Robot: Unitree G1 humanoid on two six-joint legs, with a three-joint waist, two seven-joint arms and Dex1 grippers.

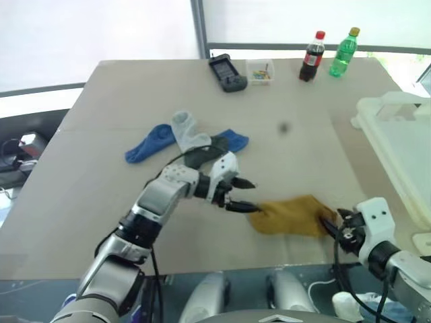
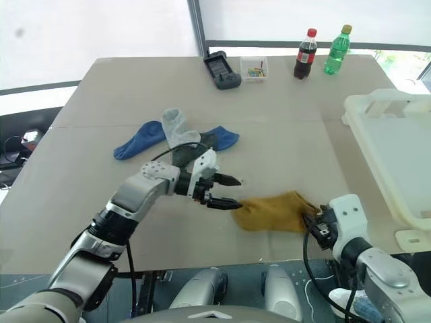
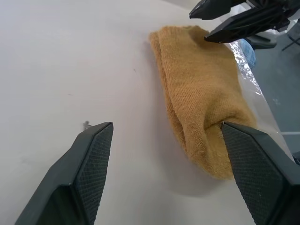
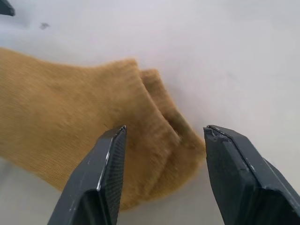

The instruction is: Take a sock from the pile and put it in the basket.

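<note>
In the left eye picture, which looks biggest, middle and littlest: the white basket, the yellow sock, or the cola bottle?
1. The basket, though cut off at the picture's edge.
2. The yellow sock.
3. The cola bottle, smallest, but it stands farthest away, so partly distance.

Five socks lie on the worktop (image 1: 101,202). One mustard-yellow sock (image 1: 291,215) lies flat between the two sets of jaws. Beyond the left jaws, the pile (image 1: 188,140) holds four: two blue socks (image 1: 149,142), one pale grey-white sock (image 1: 184,129) and one dark sock (image 1: 207,148), partly hidden. Well beyond the jaws stand two bottles (image 1: 312,56), one dark device (image 1: 226,73) and one small clear box (image 1: 260,71). One white basket (image 1: 397,128) stands past the right jaws.
</note>
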